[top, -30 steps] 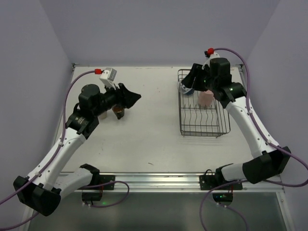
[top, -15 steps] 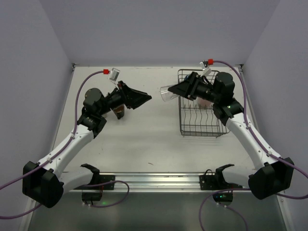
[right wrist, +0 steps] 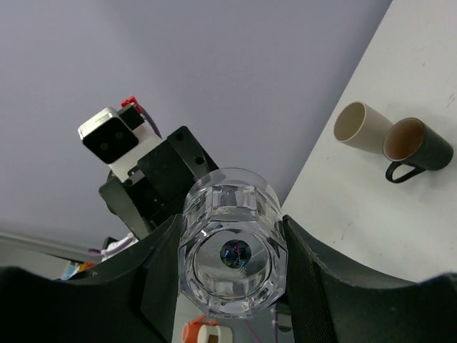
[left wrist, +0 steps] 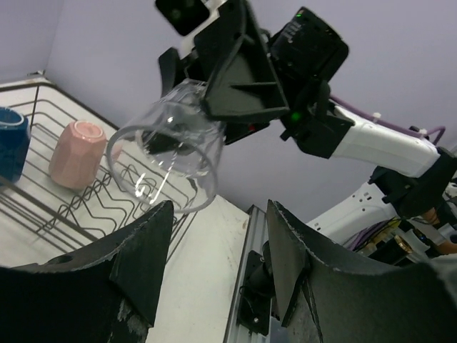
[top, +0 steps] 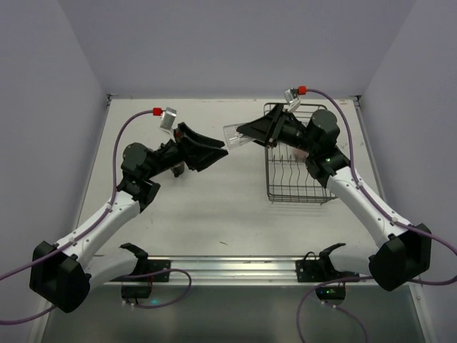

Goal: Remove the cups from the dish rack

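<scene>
My right gripper (top: pixel 246 133) is shut on the small clear glass (top: pixel 233 135), held on its side in the air left of the dish rack (top: pixel 303 187). In the right wrist view the glass (right wrist: pixel 232 251) sits between both pads, its base facing the camera. My left gripper (top: pixel 216 147) stands open just left of the glass rim, not touching it. The left wrist view shows the glass (left wrist: pixel 171 161) above its open gripper (left wrist: pixel 218 246). The blue mug (left wrist: pixel 11 143) and the pale pink cup (left wrist: pixel 77 152) remain in the rack (left wrist: pixel 114 207). The cream-beige mug (right wrist: pixel 357 123) and the dark brown mug (right wrist: pixel 415 148) lie on the table.
The rack stands at the back right of the white table (top: pixel 214 207). Purple walls close in the back and both sides. A metal rail (top: pixel 228 266) runs along the near edge between the arm bases.
The right gripper has carried the glass out of the rack and leftward. The left gripper has risen a little and swung right to meet it.
</scene>
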Tool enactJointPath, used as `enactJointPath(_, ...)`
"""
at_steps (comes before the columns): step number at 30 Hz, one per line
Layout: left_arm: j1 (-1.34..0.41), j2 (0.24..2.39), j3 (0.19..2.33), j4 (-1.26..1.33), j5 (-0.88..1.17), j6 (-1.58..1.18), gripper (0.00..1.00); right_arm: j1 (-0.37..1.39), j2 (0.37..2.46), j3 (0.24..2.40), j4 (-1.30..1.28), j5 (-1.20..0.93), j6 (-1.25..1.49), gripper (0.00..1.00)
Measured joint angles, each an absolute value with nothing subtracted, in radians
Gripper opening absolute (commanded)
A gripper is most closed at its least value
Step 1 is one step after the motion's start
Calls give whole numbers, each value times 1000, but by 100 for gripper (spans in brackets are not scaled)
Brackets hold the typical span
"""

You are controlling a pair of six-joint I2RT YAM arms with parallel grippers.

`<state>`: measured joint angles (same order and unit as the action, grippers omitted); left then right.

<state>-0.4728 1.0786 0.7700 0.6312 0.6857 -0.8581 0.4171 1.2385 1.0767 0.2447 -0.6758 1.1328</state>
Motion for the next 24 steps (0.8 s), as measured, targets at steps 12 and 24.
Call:
enactJointPath(12,-484,1051,753,718,703,-872,58,505,1324,1084,327,-677,1217,0)
enactJointPath(24,-492,1079,757,739,670,-871,0,561,1343,1107,375,-673,1278,41)
